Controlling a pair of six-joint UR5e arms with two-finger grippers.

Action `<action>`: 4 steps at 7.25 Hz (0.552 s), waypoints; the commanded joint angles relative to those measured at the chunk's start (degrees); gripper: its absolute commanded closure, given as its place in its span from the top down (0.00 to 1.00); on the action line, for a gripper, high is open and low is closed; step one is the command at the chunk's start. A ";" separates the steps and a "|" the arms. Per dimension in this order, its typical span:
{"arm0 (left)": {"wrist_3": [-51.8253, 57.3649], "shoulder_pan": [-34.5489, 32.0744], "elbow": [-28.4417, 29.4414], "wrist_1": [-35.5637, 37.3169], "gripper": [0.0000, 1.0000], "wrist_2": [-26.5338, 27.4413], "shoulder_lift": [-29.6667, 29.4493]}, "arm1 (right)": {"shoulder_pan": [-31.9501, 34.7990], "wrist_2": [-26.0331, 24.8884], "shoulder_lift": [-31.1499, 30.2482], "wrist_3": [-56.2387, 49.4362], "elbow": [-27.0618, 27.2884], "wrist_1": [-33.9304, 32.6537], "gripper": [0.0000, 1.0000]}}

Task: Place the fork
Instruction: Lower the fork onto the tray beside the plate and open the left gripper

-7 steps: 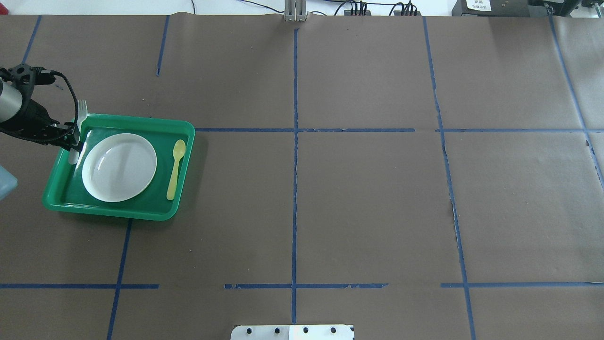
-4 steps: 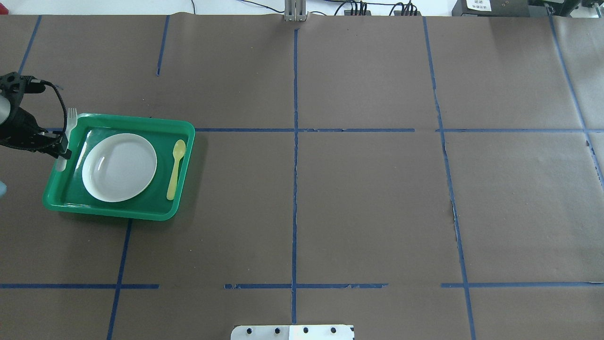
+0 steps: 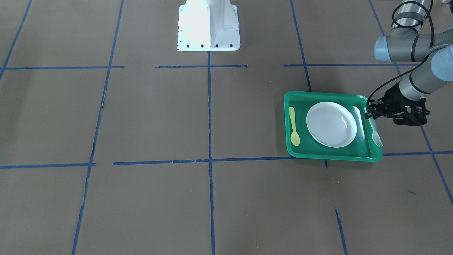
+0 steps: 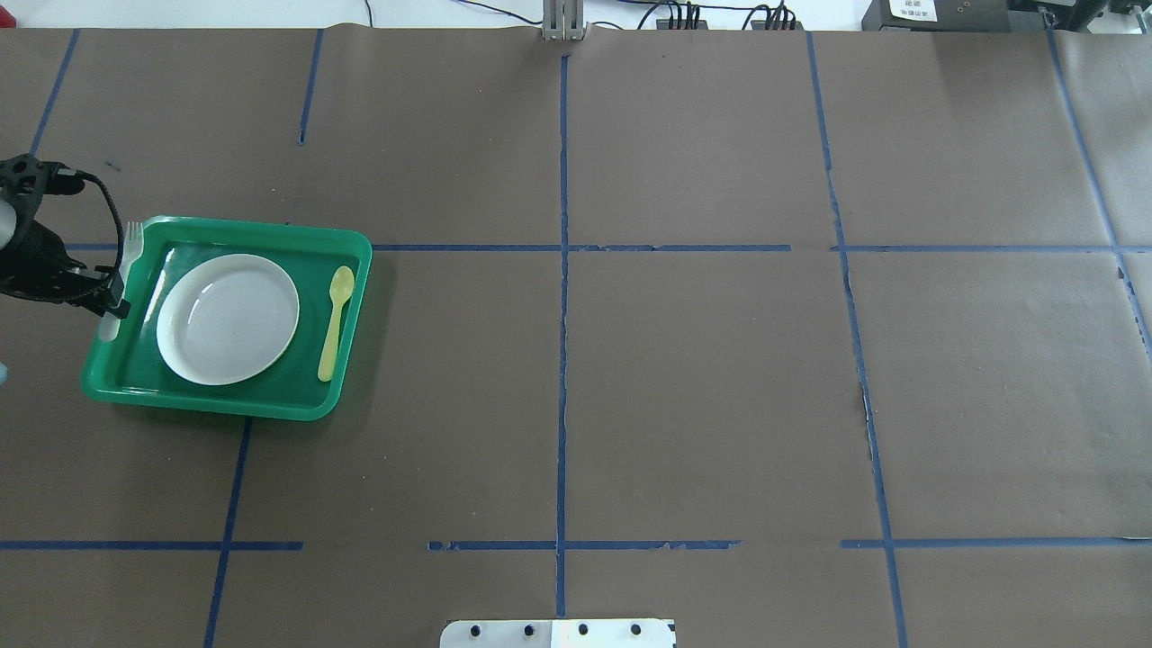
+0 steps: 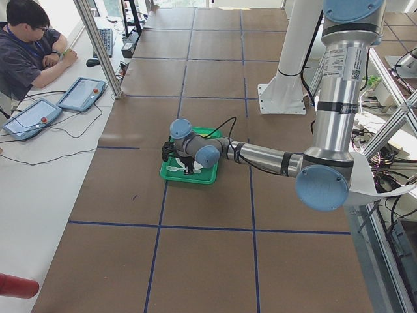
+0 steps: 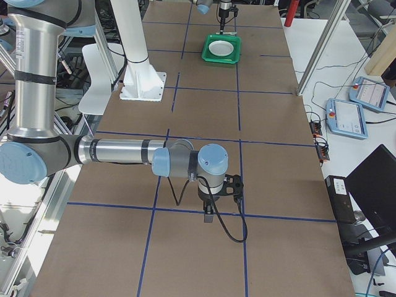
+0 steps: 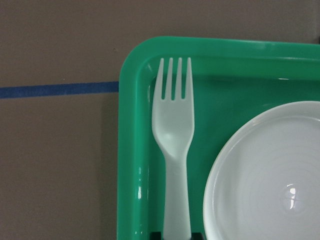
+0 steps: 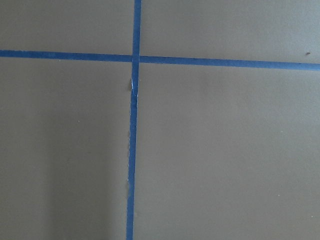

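The left gripper is closed on the white plastic fork - its jaws pinch the handle partway along. The fork sits over the left strip of the green tray, between the tray's left wall and the white plate, its 4 tines pointing to the far side. Whether it touches the tray floor cannot be told. A yellow spoon lies in the tray right of the plate. The right gripper hangs over the brown table paper, well apart from the tray - how far open it is cannot be told.
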 commanded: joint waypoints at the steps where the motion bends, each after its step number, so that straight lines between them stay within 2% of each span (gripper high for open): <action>1: -0.08 0.89 0.90 -0.01 0.00 -0.37 -0.20 | 0.00 0.00 0.00 -0.04 0.00 0.00 1.00; 3: 0.01 1.85 1.17 -0.01 0.00 -0.37 -0.20 | 0.00 0.00 0.00 -0.04 0.00 0.00 1.00; 4: 0.10 1.94 1.08 -0.01 0.20 -0.37 -0.29 | 0.00 0.00 0.00 -0.04 0.00 0.00 1.00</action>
